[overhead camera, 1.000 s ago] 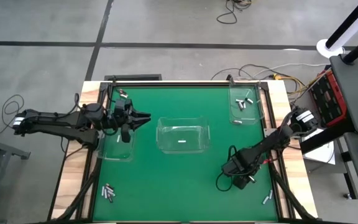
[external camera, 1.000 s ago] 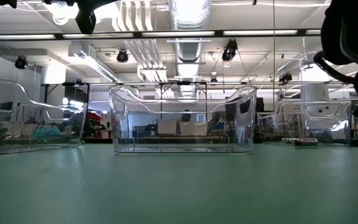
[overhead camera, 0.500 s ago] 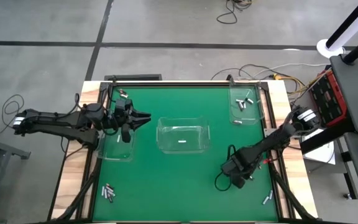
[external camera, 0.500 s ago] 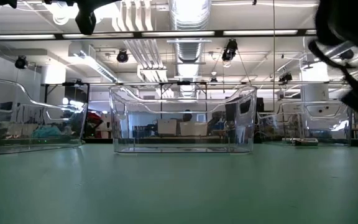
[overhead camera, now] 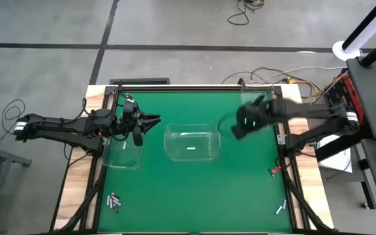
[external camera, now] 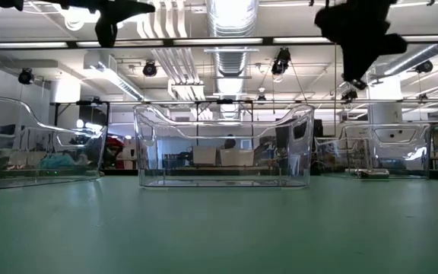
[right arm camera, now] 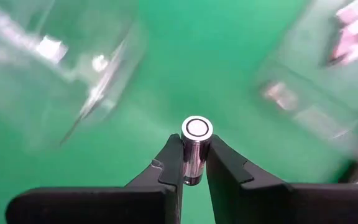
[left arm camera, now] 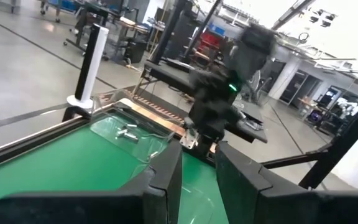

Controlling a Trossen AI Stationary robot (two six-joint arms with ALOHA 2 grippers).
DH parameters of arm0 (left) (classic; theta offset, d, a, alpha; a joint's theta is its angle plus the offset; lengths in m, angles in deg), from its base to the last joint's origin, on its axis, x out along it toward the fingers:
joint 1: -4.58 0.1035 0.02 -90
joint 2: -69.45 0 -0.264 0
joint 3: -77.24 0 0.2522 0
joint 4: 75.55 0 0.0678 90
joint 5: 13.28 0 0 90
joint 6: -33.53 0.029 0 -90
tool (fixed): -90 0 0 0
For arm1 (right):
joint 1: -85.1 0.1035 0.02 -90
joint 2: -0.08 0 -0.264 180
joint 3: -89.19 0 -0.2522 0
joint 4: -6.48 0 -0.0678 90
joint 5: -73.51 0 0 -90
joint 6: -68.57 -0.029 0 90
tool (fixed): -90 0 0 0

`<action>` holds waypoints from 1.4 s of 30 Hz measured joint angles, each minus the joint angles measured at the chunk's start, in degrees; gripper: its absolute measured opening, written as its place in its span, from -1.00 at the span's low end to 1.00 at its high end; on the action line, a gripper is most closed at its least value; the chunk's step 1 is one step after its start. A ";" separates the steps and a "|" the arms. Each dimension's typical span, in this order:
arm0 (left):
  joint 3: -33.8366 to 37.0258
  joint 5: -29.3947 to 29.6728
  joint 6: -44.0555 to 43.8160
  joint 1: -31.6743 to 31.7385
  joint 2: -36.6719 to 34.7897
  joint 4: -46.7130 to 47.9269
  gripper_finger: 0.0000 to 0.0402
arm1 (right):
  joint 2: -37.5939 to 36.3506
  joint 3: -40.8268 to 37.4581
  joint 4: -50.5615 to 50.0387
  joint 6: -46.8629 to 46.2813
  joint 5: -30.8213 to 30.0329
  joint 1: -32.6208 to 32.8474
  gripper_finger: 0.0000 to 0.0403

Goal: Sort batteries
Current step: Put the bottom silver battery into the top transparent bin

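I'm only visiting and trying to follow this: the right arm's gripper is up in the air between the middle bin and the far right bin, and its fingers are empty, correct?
Not quite. The position is right: the right gripper is raised between the middle bin and the far right bin. But it isn't empty. The right wrist view shows its fingers clamped on a small silvery battery.

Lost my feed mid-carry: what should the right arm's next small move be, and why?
Probably carry on over a clear plastic bin before releasing: the right gripper pinches a small silvery cylindrical battery with bare green table mat beneath it.
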 joint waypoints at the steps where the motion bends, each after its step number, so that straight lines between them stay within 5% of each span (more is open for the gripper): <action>1: 0.00 0.00 -0.04 0.00 0.16 -0.05 -0.61 | -0.06 -0.19 0.01 2.81 -0.06 -3.83 -0.81; 8: 0.00 -0.53 -5.66 -0.49 -0.84 -0.08 -0.61 | 3.86 -5.90 2.08 18.98 0.44 -25.17 -0.81; 15: 0.00 -0.66 -6.03 -2.50 -3.99 -0.21 -0.61 | 8.08 -14.89 11.86 23.26 4.12 -38.40 -0.80; 29: 0.00 -0.66 -6.08 -2.55 -4.77 -0.11 -0.61 | 18.01 -18.41 23.94 22.85 8.55 -40.50 -0.76; 42: 0.00 -0.63 -6.05 -2.55 -4.72 -0.15 -0.61 | 18.47 -17.78 24.21 22.98 7.51 -40.85 -0.67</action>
